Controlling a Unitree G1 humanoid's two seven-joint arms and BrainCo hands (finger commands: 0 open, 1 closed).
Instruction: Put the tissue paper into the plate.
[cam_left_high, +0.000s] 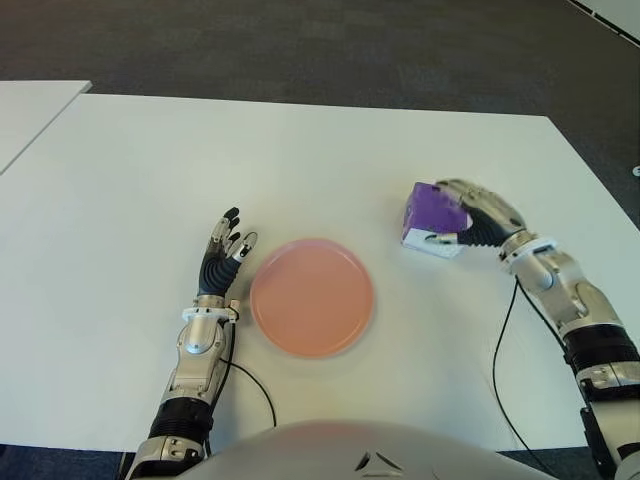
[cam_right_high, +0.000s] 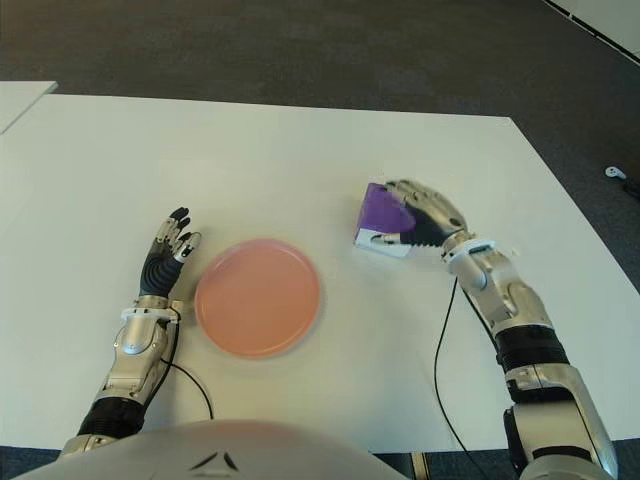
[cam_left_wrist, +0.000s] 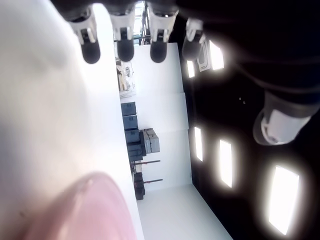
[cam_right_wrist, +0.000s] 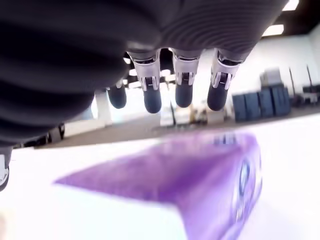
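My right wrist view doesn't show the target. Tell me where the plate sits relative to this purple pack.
Observer: The pink plate lies on the white table, to the robot's left of the tissue pack at the right robot hand.
Operator: Report whether they touch.
Observer: No, bare table shows between them.
Operator: Locate the other robot hand.
Observer: The left robot hand shows just left of the plate, fingers spread, empty.

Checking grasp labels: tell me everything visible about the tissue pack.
The tissue pack is a small soft-looking packet, purple on top with a white lower side facing the robot. It shows tilted on the white table, to the right of the plate and apart from it. The right hand is at its far side, fingers arched over its top; whether they press on it cannot be told.
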